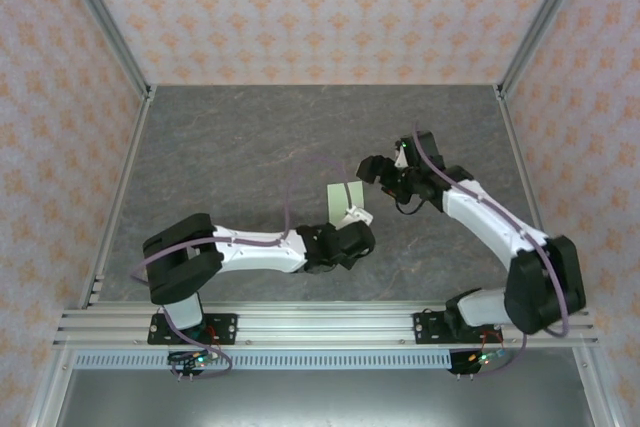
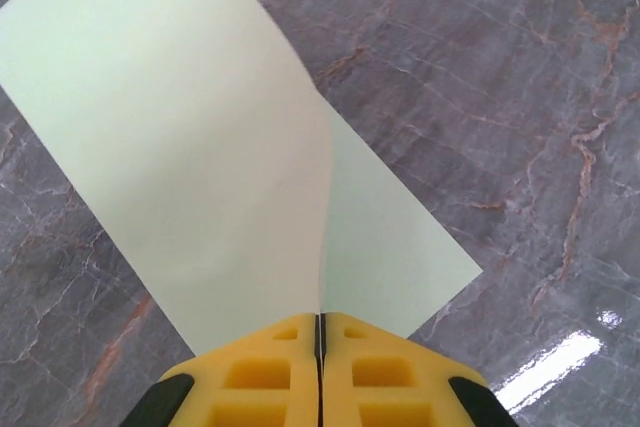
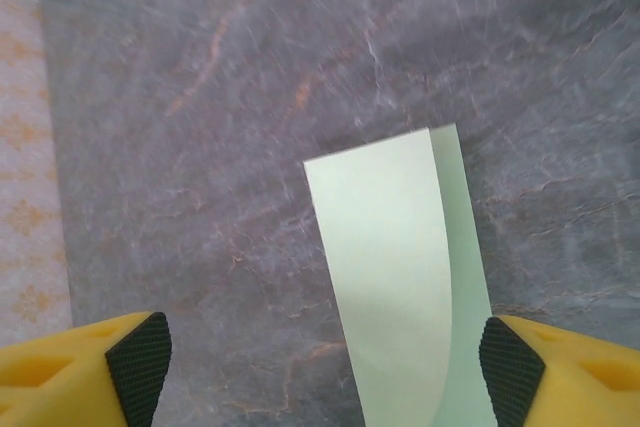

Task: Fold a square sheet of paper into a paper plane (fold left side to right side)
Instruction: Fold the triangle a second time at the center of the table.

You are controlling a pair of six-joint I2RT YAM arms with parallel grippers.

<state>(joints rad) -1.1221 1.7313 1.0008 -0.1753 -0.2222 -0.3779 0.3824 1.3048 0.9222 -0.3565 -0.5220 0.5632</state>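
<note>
I see a grey marbled bench (image 1: pixel 230 137) enclosed by walls (image 1: pixel 320 7) papered in pale orange floral print, aluminium posts (image 1: pixel 105 17) at corners.

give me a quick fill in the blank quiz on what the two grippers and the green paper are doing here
1. The left gripper is ___ on the thin pale green folded sheet of paper.
2. The right gripper stands ___, holding nothing.
3. Under the sheet is the ___ marbled table.
Missing words: shut; open; grey.
</note>
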